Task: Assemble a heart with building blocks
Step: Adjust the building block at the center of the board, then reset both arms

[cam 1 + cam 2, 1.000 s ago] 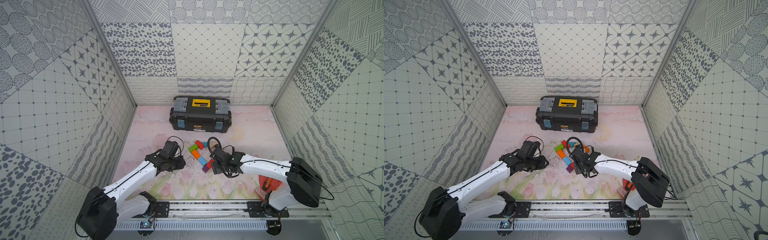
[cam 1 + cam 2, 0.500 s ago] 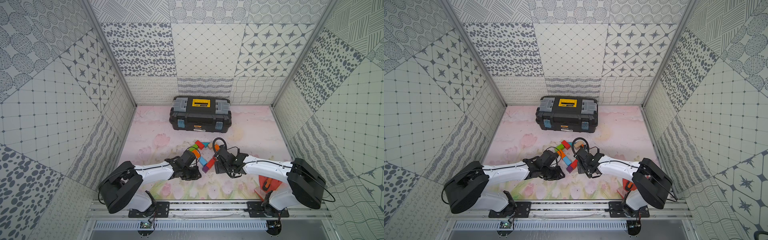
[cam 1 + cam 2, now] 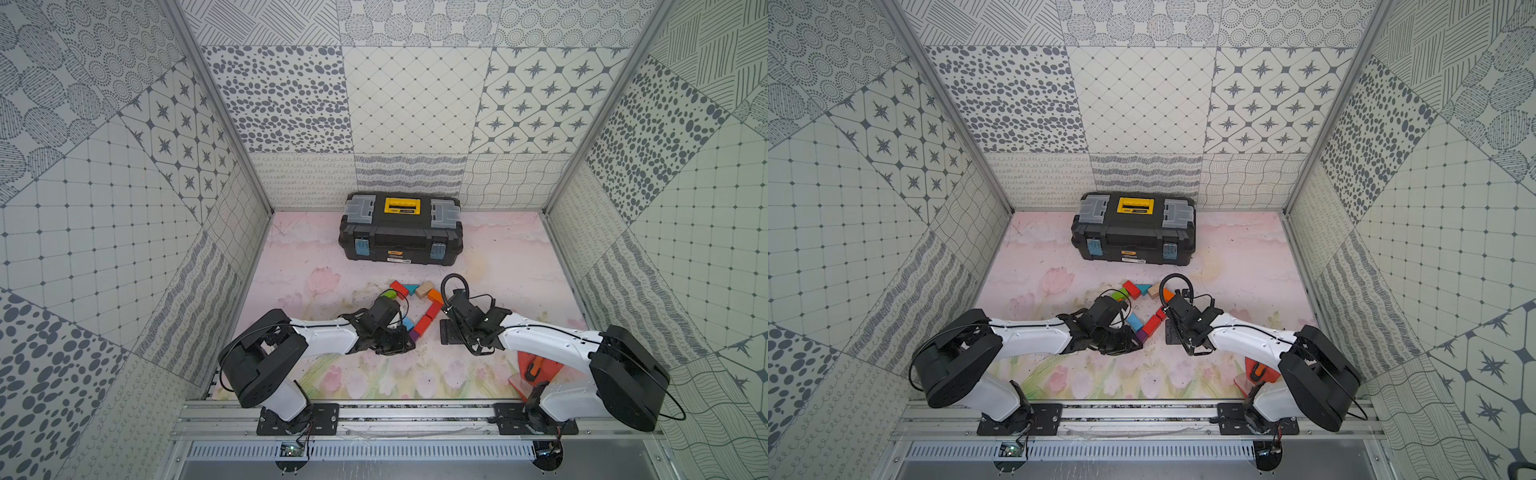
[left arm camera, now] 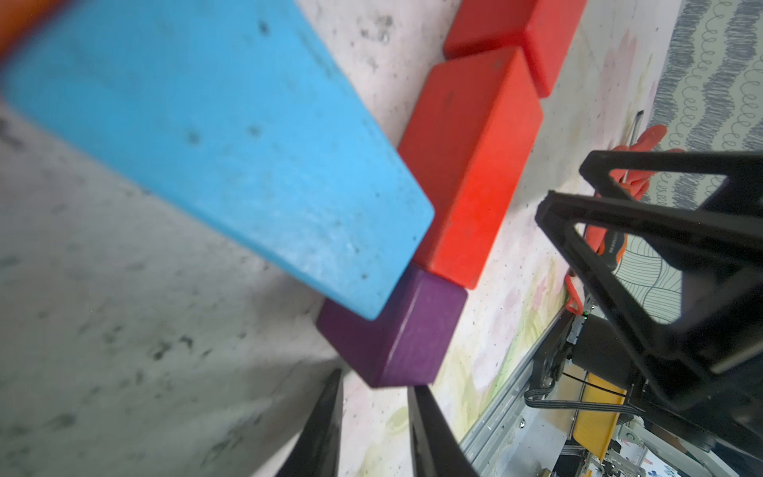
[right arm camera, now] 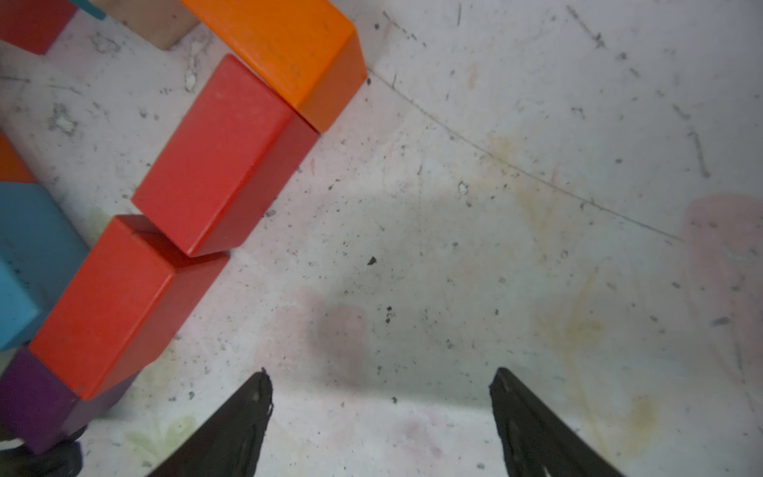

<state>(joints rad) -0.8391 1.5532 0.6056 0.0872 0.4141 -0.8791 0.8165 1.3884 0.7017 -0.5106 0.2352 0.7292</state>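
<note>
Heart (image 3: pixel 425 321), tip away frm toolbox (image 3: pixel 401 237), axis fore-aft

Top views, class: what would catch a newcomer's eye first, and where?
The bright blocks, laid end to end in a heart outline on the pink mat, between the left arm and right arm. Behind them, against the back wall, stands a black toolbox with a yellow handle. A red-orange glove lies partly under the right arm.

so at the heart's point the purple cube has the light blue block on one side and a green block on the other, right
Not quite: the block on the other side is red, not green. The left wrist view shows the purple cube with the light blue block on one side and a red block on the other.
</note>
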